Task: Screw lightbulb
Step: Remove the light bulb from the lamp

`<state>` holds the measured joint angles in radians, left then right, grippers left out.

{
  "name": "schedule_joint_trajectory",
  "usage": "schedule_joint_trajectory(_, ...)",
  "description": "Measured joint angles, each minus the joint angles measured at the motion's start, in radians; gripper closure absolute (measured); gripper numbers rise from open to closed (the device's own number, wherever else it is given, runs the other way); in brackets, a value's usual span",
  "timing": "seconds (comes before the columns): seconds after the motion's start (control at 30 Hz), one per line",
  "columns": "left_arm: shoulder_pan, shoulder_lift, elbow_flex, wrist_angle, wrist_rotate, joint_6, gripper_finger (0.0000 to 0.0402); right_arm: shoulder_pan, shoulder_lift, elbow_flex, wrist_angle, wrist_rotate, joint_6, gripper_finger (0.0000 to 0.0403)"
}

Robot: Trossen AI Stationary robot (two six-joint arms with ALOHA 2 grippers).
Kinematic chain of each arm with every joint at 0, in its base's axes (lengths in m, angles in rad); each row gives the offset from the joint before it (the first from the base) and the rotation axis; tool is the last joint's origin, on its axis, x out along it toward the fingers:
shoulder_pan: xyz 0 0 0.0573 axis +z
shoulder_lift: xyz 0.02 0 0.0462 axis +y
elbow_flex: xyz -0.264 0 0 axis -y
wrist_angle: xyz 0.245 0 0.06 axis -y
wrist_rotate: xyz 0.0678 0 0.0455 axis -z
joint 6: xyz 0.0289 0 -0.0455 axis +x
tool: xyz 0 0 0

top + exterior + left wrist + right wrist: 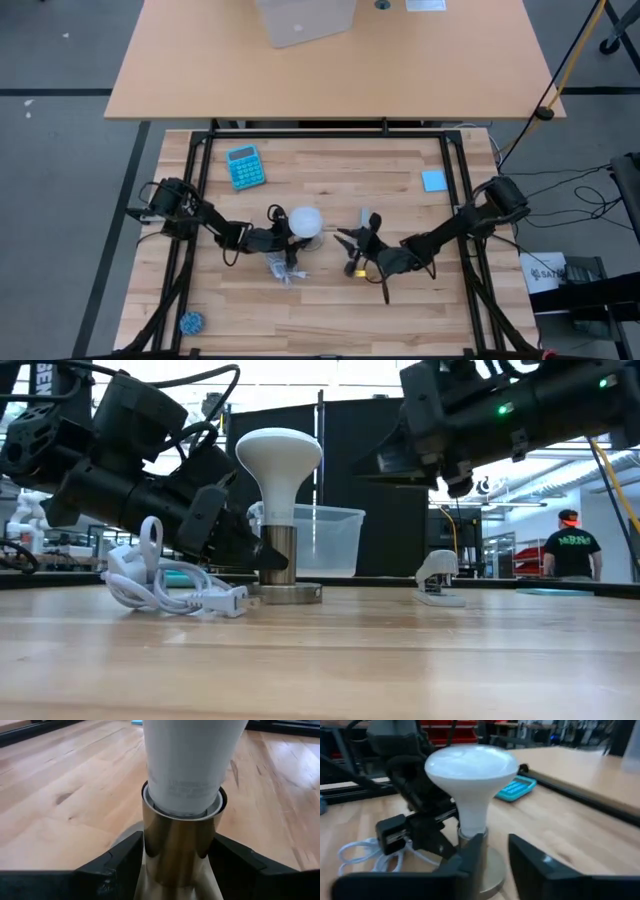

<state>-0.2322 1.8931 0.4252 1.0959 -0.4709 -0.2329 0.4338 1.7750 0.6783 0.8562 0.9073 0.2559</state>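
Note:
The white lightbulb stands upright, dome up, with its narrow end in a brass socket tube. The tube rises from a round disc that lies flat on the wooden table. In the high view the lightbulb is at mid-table. My left gripper reaches in from the table's left and is part open around the socket tube. My right gripper hovers open just right of the lightbulb, its fingers pointing at it with nothing between them. My left gripper has the brass socket tube between its two part-open fingers, just below the rim where the lightbulb's neck enters. The fingers come nearly level from the table's left and lie across the upright tube. The socket stands upright on its disc on the table.
The socket's white cord lies coiled near the left gripper. A teal calculator sits at the far left, a blue pad at the far right, and a blue ball at the near left corner. Black rails frame the table.

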Motion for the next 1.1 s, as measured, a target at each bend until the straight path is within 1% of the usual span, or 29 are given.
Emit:
schedule_joint_trajectory(0.1, 0.012, 0.0, 0.0, 0.007, 0.0, 0.0, 0.0182, -0.018, 0.02, 0.016, 0.003, -0.034, 0.042, 0.0241)
schedule_joint_trajectory(0.23, 0.023, 0.0, 0.001, 0.009, 0.002, 0.0, 0.0182, -0.036, 0.067, 0.07, 0.007, -0.051, 0.023, 0.0164)
schedule_joint_trajectory(0.3, 0.028, 0.0, 0.001, 0.009, 0.004, 0.0, 0.0182, -0.049, 0.1, 0.111, 0.009, -0.05, -0.001, 0.0142)
schedule_joint_trajectory(0.37, 0.032, 0.0, 0.001, 0.008, 0.004, 0.0, 0.0182, -0.063, 0.139, 0.156, 0.008, -0.042, -0.026, 0.0131)
schedule_joint_trajectory(0.5, 0.032, 0.0, 0.001, 0.006, 0.004, 0.0, 0.0182, -0.098, 0.221, 0.249, 0.006, -0.041, -0.059, 0.0128)
schedule_joint_trajectory(0.63, 0.032, 0.0, 0.001, 0.005, 0.004, -0.002, 0.0182, -0.124, 0.287, 0.311, 0.008, -0.023, -0.033, 0.0135)
schedule_joint_trajectory(0.7, 0.031, 0.0, 0.001, 0.004, 0.004, -0.002, 0.0182, -0.13, 0.309, 0.33, 0.006, 0.002, -0.028, 0.0139)
schedule_joint_trajectory(0.87, 0.031, 0.0, 0.001, -0.002, 0.004, -0.002, 0.0182, -0.142, 0.34, 0.352, 0.016, 0.003, -0.032, 0.0148)
schedule_joint_trajectory(0.97, 0.031, 0.0, 0.001, -0.005, 0.004, -0.002, 0.0182, -0.15, 0.352, 0.352, 0.063, 0.002, -0.069, 0.0157)
schedule_joint_trajectory(1.1, 0.031, 0.0, 0.001, -0.008, 0.005, -0.003, 0.0182, -0.17, 0.352, 0.352, 0.084, -0.069, -0.095, 0.0179)
